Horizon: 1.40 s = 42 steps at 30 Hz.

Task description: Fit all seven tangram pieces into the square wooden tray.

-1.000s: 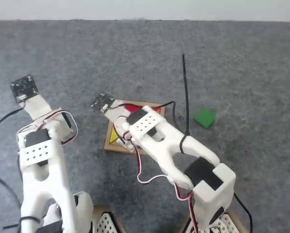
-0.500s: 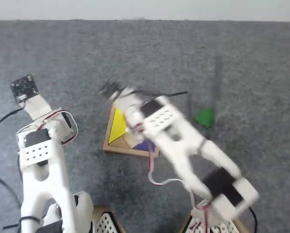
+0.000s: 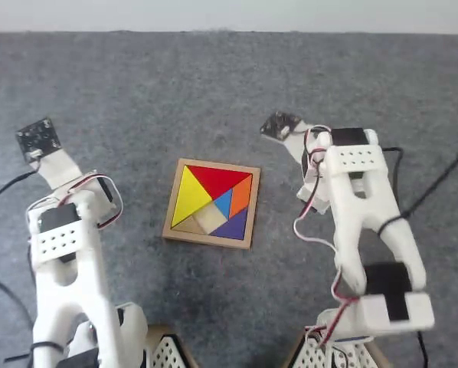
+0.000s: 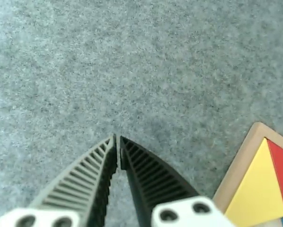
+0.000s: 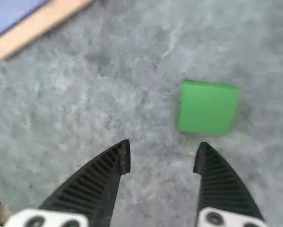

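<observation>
From above, the tray (image 3: pixel 206 238) lies between my arms, one square gap unfilled. My left gripper (image 4: pixel 118 139) is closed, empty, beside it. My right gripper (image 5: pixel 163 151) gapes empty near the green square (image 5: pixel 207 107) on the carpet (image 5: pixel 84 94). The square is probably light and stiff; pinch opposite edges.

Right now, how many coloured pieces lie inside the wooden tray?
5: yellow triangle on the left, red triangle along the far edge, orange piece at the right, blue triangle in the middle, purple piece at the near right corner. Two pale patches may be bare wood or pieces.
</observation>
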Motion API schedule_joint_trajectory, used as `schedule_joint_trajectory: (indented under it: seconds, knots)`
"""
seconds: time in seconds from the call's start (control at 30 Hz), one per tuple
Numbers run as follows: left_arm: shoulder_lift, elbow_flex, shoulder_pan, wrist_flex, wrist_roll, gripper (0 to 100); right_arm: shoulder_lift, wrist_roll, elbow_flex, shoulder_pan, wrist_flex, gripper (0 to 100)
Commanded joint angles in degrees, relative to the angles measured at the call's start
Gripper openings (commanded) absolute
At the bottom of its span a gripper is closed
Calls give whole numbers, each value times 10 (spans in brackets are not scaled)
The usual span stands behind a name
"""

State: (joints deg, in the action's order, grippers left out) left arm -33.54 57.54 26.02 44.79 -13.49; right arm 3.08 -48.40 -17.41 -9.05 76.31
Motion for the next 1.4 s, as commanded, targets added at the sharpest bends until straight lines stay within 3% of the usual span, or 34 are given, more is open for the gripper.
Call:
schedule_joint_trajectory:
  seconds: [0.0,0.37,0.77,1.37]
  knots:
    - [-20,-2,4,-11,7,12,35,-29,33,11,-30,240]
    - [-20,-1,4,-10,30,12,111,-108,52,36,-82,238]
    - [-20,-1,4,-9,30,12,12,-139,67,43,-51,242]
    - [-20,-1,4,-9,31,12,249,-127,201,44,-34,240]
